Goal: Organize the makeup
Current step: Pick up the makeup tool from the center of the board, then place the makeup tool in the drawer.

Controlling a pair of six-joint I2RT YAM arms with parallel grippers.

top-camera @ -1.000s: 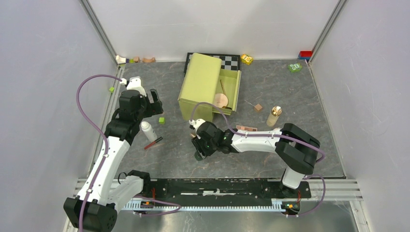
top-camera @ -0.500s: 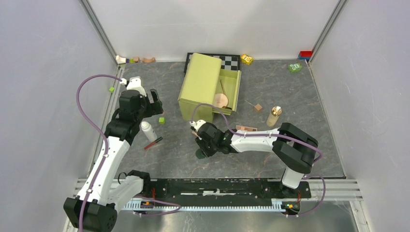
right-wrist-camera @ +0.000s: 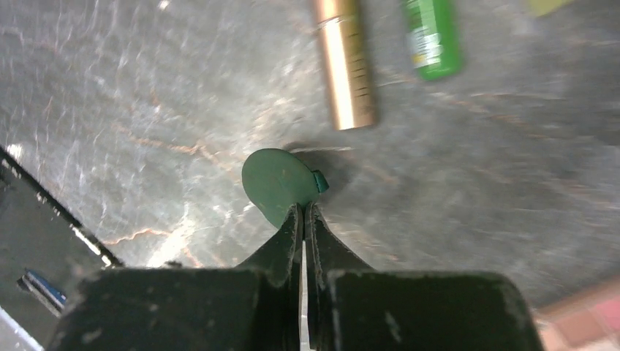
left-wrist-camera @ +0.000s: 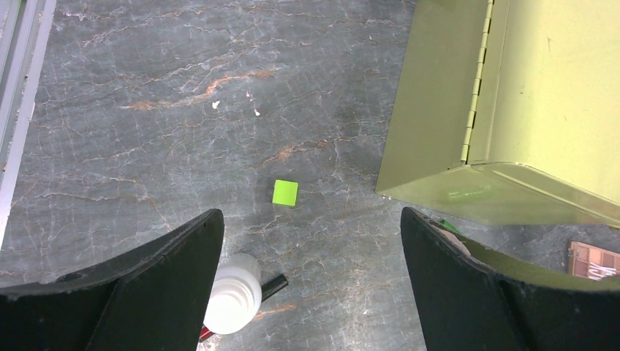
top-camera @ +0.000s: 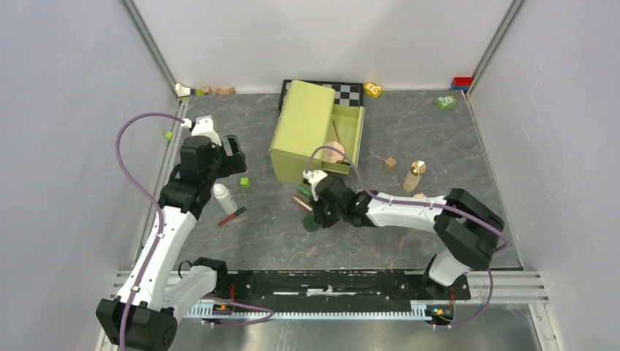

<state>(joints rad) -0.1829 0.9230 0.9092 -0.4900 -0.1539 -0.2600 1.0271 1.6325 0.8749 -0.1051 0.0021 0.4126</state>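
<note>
Left claw (left-wrist-camera: 311, 219) wide, empty, over one white bottle (top-camera: 221, 197). One red pencil (top-camera: 232, 216) just beside it. One bronze tube (right-wrist-camera: 345, 66) and one green tube (right-wrist-camera: 431, 36) on surface (top-camera: 439, 139) near olive box (top-camera: 303, 124). Right claw (right-wrist-camera: 303, 210) closed tight, tips touching one dark green disc (right-wrist-camera: 276, 183). One gold-capped bottle (top-camera: 414, 175) upright at right.

A dark grey marbled tabletop (top-camera: 439, 146) carries an open olive-green hinged box (top-camera: 301, 121), which partly hides a black-and-white chequered board (top-camera: 352, 93) behind it. A small bright green cube (top-camera: 244, 182) lies left of the box and a small wooden cube (top-camera: 391, 162) lies to its right. A red block (top-camera: 461, 82) sits in the far right corner, near what may be a green toy (top-camera: 445, 102).
</note>
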